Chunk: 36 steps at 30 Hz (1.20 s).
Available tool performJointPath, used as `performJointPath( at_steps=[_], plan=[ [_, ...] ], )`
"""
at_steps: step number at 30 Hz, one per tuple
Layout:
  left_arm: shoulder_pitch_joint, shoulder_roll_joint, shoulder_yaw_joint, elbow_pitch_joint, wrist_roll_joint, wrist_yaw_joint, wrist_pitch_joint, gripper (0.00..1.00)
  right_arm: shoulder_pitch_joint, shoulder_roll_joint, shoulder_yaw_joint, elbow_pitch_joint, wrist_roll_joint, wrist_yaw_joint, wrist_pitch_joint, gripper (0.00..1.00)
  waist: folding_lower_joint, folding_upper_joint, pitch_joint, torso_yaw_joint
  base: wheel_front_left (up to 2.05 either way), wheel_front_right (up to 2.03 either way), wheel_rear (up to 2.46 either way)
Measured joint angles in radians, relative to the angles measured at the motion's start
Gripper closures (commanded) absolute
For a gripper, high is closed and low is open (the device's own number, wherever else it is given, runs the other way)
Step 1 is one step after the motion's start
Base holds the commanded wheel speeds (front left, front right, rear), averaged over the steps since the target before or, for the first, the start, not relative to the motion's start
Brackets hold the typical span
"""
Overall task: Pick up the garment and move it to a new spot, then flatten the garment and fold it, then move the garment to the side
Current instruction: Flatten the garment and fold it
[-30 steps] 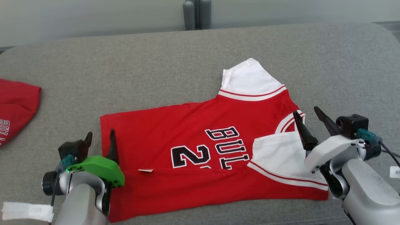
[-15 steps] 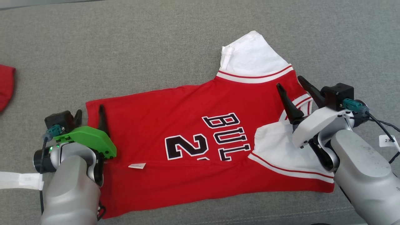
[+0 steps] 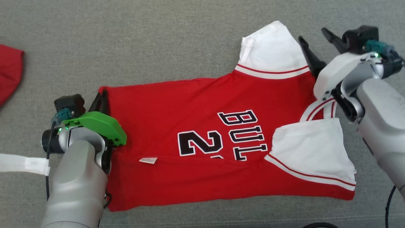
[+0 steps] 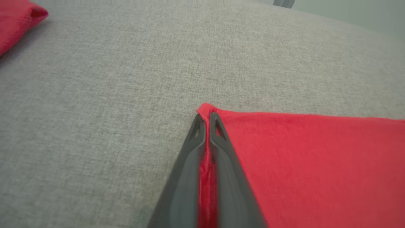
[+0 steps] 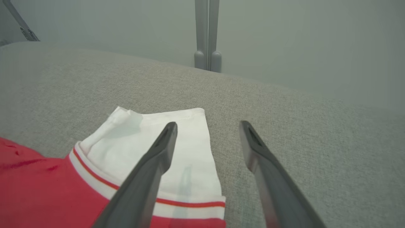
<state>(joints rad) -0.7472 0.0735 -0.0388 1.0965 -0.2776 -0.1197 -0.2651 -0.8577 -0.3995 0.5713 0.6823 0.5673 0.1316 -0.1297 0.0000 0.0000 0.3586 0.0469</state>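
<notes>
Left tool (image 3: 101, 95) was clenched on the hem corner of the red jersey (image 3: 196, 104). Jersey lay flat on the grey cushion (image 3: 158, 38), lettering up. Right tool (image 3: 311, 34) was spread wide, gripping nothing, beside the far white sleeve (image 3: 272, 47).

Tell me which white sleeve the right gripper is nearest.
The far sleeve, jutting out beyond the jersey: the open right gripper hangs at its side. The other sleeve lies folded onto the red front, nearer the robot.

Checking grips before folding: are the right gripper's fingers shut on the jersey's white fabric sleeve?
No: the right gripper stands open by the white fabric sleeve.
</notes>
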Motion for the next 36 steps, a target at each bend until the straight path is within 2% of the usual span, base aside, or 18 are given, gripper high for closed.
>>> performJointPath(
  at_steps=[3,10,16,22,23,24,25,30,36],
  plan=[
    [-0.011,-0.011,-0.038,-0.063,0.012,-0.004,0.001,1.00,-0.097,-0.005,-0.010,0.072,0.037,0.000,0.087,0.00,0.0000,0.0000,0.020,0.032,0.00,0.00,0.00],
    [-0.011,-0.022,-0.128,-0.156,-0.023,-0.009,0.001,1.00,-0.194,-0.010,0.012,0.176,0.091,0.000,0.239,0.00,0.0000,0.0000,0.059,0.101,0.00,0.00,0.00],
    [-0.009,-0.023,-0.249,-0.216,-0.115,-0.009,0.001,1.00,-0.262,-0.021,0.021,0.248,0.099,0.000,0.288,0.00,0.0000,0.0000,0.102,0.149,0.00,0.00,0.00],
    [-0.009,-0.023,-0.313,-0.240,-0.167,0.011,0.000,1.00,-0.301,-0.013,0.048,0.293,0.092,-0.001,0.328,0.00,0.0000,0.0000,0.138,0.185,0.00,0.00,0.00],
    [-0.009,-0.024,-0.319,-0.242,-0.172,0.015,0.000,1.00,-0.304,-0.011,0.053,0.292,0.093,-0.001,0.332,0.41,0.0000,0.0000,0.142,0.188,0.00,0.00,0.00],
    [-0.010,-0.023,-0.323,-0.244,-0.175,0.018,0.000,1.00,-0.307,-0.012,0.054,0.291,0.097,-0.001,0.330,0.66,0.0000,0.0000,0.146,0.190,0.00,0.00,0.00],
    [-0.011,-0.023,-0.326,-0.245,-0.178,0.024,0.000,1.00,-0.312,-0.015,0.057,0.292,0.097,-0.001,0.323,1.00,0.0000,0.0000,0.149,0.190,0.00,0.00,0.00],
    [-0.014,-0.022,-0.330,-0.236,-0.180,0.035,0.000,1.00,-0.321,-0.025,0.068,0.309,0.079,0.000,0.266,1.00,0.0000,0.0000,0.144,0.177,0.00,0.00,0.00],
    [-0.043,-0.024,-0.304,-0.214,-0.174,0.042,0.000,1.00,-0.354,-0.037,0.056,0.331,0.041,0.000,0.136,1.00,0.0001,0.0000,0.132,0.161,0.00,0.00,0.00]
  ],
)
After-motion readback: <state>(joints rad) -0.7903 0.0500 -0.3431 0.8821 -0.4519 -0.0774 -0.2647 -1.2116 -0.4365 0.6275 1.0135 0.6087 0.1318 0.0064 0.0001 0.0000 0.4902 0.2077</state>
